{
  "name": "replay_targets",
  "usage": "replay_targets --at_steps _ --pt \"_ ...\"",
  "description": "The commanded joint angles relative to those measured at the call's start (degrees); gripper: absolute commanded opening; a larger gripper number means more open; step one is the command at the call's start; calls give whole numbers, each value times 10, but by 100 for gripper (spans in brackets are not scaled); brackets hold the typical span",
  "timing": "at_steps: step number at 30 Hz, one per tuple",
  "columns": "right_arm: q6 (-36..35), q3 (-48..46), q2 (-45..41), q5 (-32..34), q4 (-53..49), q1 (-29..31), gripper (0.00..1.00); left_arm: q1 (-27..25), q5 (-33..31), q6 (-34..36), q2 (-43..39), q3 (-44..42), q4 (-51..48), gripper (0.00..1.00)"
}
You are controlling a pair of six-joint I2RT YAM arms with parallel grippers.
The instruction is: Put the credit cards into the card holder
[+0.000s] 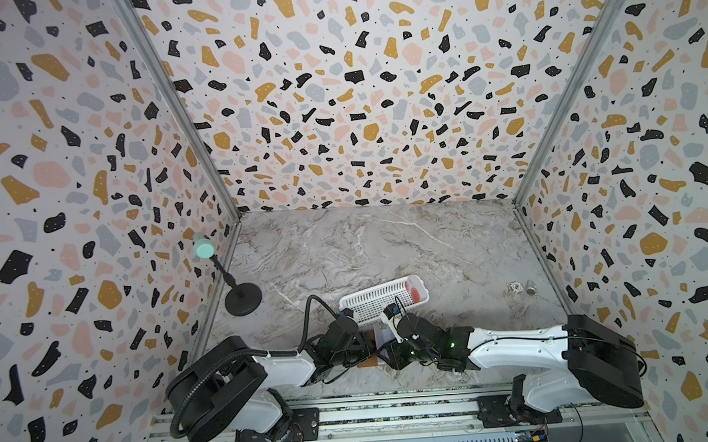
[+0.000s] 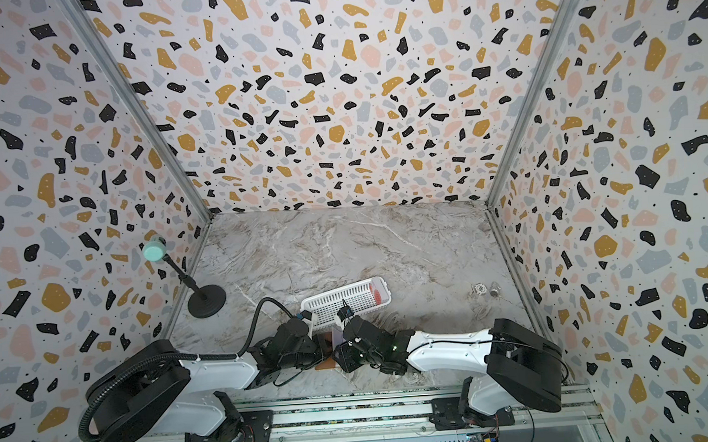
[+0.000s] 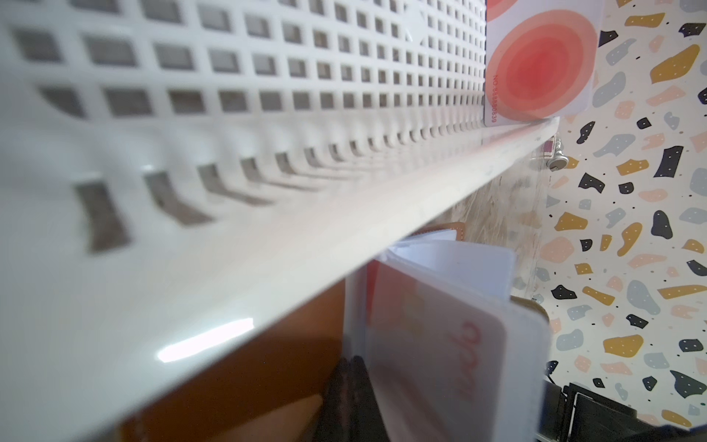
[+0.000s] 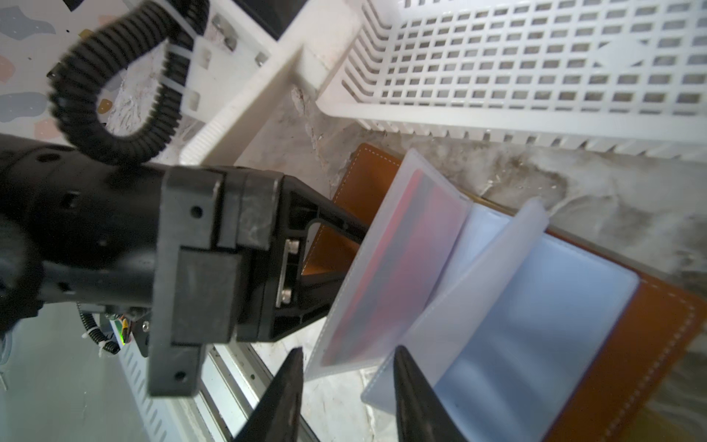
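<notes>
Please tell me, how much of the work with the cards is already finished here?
Done: one credit card sits inside a clear sleeve of the open card holder. In hand: the left gripper is shut beside that sleeve, and the right gripper is open at the sleeve's edge, holding nothing. Left: another credit card leans in the white basket.

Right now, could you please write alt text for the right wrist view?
An open card holder lies on the marble table, its clear sleeves fanned up, one holding a card. The left gripper reaches behind that sleeve; the right gripper, open, flanks its edge. A white basket sits beside.
</notes>
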Motion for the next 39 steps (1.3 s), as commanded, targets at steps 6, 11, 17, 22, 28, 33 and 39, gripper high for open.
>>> replay_targets --at_steps 6,11,17,22,28,33,39 --pt "18 5 -24 68 -63 1 39 10 -8 15 -39 -17 -44 5" --pt "21 9 -15 72 -68 2 39 10 -2 15 -35 -16 -39 5" --pt "33 17 -12 113 -115 0 39 13 -20 23 -80 -11 -95 8" --pt "33 11 -3 107 -110 -2 38 25 -30 35 -124 -3 -161 15" --pt "39 12 -1 126 -130 -3 38 45 -62 59 -201 8 -281 18" --pt "23 4 -25 127 -128 -9 38 51 -104 73 -275 34 -380 20" --pt "-16 0 -71 121 -145 -42 38 52 -99 94 -294 65 -375 26"
